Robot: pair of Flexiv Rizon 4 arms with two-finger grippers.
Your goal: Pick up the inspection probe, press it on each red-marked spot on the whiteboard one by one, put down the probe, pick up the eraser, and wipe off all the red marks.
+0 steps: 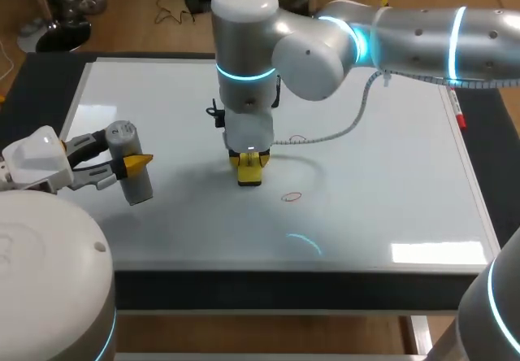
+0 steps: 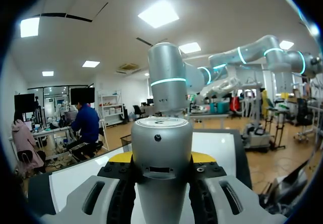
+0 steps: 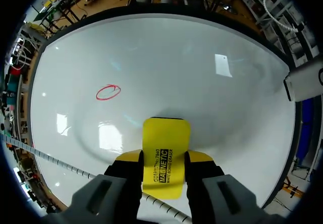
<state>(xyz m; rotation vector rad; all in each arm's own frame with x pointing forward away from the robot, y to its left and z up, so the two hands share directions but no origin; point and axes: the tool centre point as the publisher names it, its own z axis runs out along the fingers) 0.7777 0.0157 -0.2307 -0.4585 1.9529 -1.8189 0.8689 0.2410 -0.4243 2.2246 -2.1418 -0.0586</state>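
Eraser [image 3: 166, 133], yellow, is clamped between both fingers of the right gripper [image 3: 164, 158] and points down at the whiteboard [image 1: 390, 190]; contact with the surface cannot be confirmed. One red ring [image 3: 108, 92] lies ahead of the eraser and off to one side, clear of it. The left gripper [image 2: 162, 158] is clamped on the grey cylindrical probe [image 2: 161, 138], well apart from the eraser.

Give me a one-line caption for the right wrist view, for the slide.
Right gripper holds the yellow eraser over the whiteboard, one red circle mark ahead of it.
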